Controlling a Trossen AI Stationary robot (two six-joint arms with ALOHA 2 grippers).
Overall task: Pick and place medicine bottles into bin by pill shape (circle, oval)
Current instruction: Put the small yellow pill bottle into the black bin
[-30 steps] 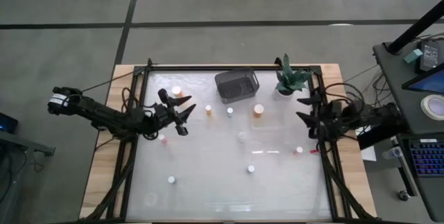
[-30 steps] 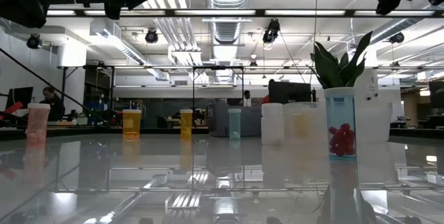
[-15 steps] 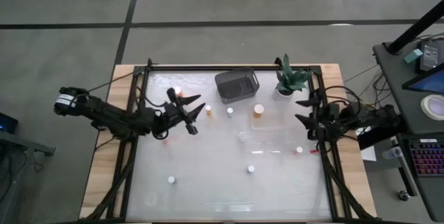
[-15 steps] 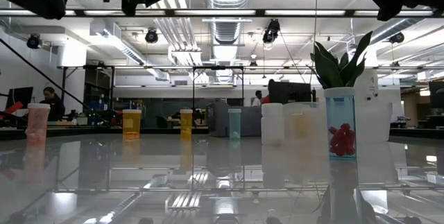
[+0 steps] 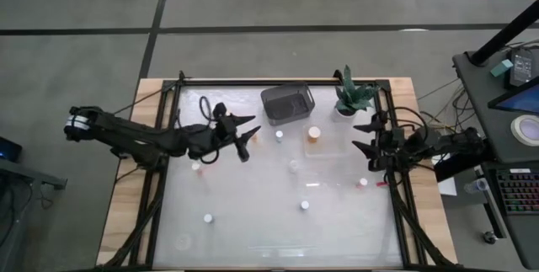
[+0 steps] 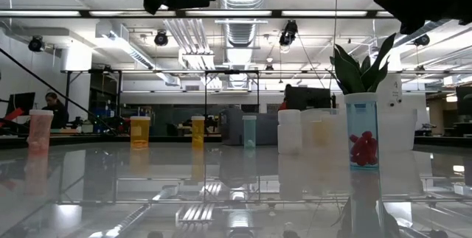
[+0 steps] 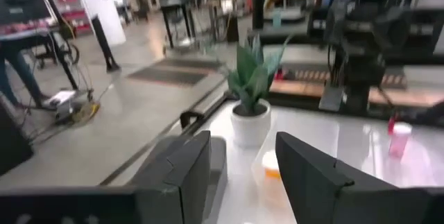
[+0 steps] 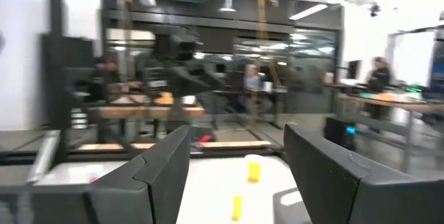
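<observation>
The left gripper [image 5: 246, 136] is hanging above the table [image 5: 278, 230], just to the near-left of the dark bin [image 5: 287, 104], with its fingers [image 7: 187, 165] standing apart and nothing between them. The right gripper [image 5: 364, 136] is waiting at the table's right edge, well to the right of the bin, its fingers also parted and empty.

The medicine bottles are standing scattered on the table, none in the bin. One orange bottle [image 5: 253, 134] is sitting just left of the bin, almost under the left gripper. A small blue bottle [image 5: 279, 136] is standing just in front of the bin, and a larger orange bottle [image 5: 313, 134] is standing just to its front-right. Others, including one [image 5: 305, 205], are standing well in front of the bin.

Judgement: the step in hand appears to be the approach on the orange bottle nearest the left gripper. To do it well, the fingers should be centring over the cap, descending straight, and closing on the body below the cap so the bottle is not tipping.

Room: the table in front of the bin is largely open. The bin wall and the potted plant [image 5: 354, 95], just right of the bin, are the nearby obstructions.
</observation>
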